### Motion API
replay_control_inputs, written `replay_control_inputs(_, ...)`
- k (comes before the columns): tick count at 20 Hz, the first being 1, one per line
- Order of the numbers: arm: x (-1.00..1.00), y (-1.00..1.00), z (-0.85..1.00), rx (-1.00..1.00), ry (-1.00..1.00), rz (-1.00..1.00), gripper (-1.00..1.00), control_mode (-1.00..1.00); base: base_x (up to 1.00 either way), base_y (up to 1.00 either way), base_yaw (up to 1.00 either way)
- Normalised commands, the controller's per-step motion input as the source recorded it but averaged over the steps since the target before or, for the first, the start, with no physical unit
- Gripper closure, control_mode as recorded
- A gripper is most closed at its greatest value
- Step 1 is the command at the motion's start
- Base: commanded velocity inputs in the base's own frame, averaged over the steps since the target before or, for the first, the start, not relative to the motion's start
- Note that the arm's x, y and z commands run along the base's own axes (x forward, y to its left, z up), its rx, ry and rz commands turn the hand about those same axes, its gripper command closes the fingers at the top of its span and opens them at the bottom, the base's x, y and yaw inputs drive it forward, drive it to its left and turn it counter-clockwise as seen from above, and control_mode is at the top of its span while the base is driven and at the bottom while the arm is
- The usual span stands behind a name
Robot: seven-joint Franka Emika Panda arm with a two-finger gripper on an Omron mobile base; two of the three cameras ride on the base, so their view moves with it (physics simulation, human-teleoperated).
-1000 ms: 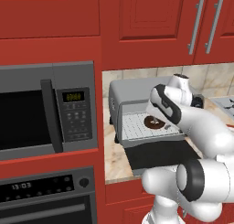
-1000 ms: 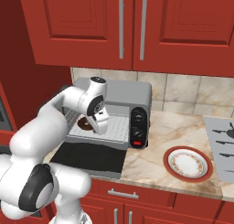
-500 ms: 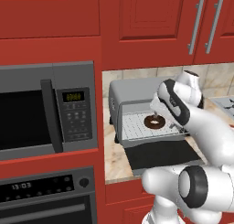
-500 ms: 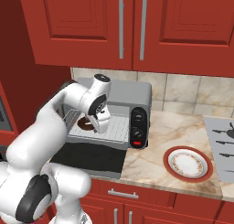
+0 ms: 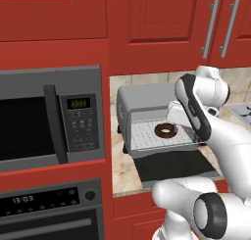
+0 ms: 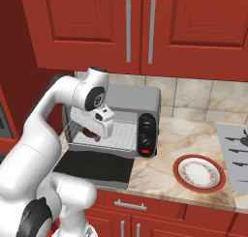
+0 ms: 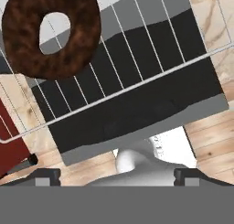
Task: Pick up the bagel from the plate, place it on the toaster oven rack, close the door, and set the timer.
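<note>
Since a second ago the gripper (image 7: 117, 175) has let go and lifted back, jaws now spread wide and empty, leaving the bagel (image 5: 166, 130) lying free on the toaster oven rack (image 5: 147, 135), so the lowered door (image 5: 171, 164) is next, I judge.

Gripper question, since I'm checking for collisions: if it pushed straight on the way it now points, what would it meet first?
Probably the lowered toaster oven door; the open gripper points past the rack's front bar, with the bagel off to one side. Depth is uncertain.
</note>
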Motion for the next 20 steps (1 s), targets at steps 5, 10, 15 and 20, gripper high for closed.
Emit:
replay_control_inputs(5, -0.83, 0.15, -0.28, -0.09, 0.0, 0.28, -1.0, -1.0, 0.0, 0.0, 0.0)
replay_control_inputs(10, -0.66, 0.11, -0.21, -0.03, -0.01, 0.23, -1.0, -1.0, 0.0, 0.0, 0.0)
replay_control_inputs(15, -0.29, 0.01, -0.03, 0.0, -0.05, 0.2, -1.0, -1.0, 0.0, 0.0, 0.0)
replay_control_inputs(20, 0.09, 0.0, -0.11, 0.0, 0.0, 0.01, -1.0, -1.0, 0.0, 0.0, 0.0)
